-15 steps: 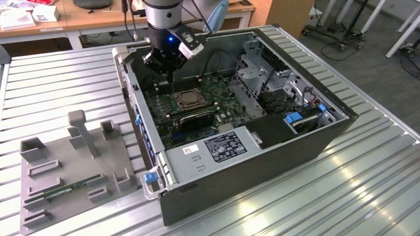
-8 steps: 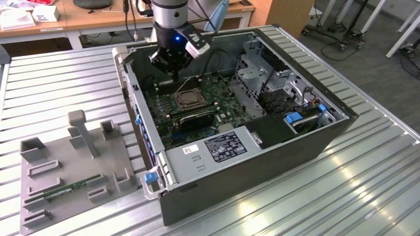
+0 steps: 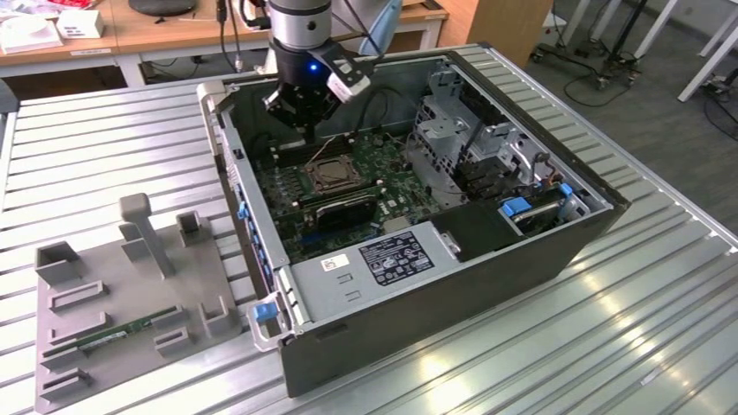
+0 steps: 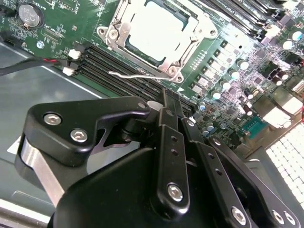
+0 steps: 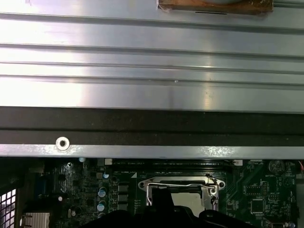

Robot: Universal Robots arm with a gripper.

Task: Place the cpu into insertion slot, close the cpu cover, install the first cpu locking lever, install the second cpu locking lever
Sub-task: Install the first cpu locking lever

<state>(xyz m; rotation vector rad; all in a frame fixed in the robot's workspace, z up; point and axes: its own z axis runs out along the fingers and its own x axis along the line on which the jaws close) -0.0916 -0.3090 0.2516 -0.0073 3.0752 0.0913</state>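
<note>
Between gripper (image 4: 165,97) and cpu cover (image 4: 189,48), a wire lever (image 4: 137,76).

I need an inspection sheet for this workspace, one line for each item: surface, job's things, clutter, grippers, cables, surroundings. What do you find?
Surface: ribbed metal table, carrying an open computer case.
Job's things: the cpu lies in the insertion slot; the cpu cover is down around it; a wire locking lever sticks up from the slot's edge, not latched.
Clutter: grey fixture tray with a memory stick, at the exterior view's left.
Grippers: the tool hangs above the motherboard, just beside the slot.
Cables: red-and-black wire running to the board; black cables inside the case.
Surroundings: wooden desks behind the table.
</note>
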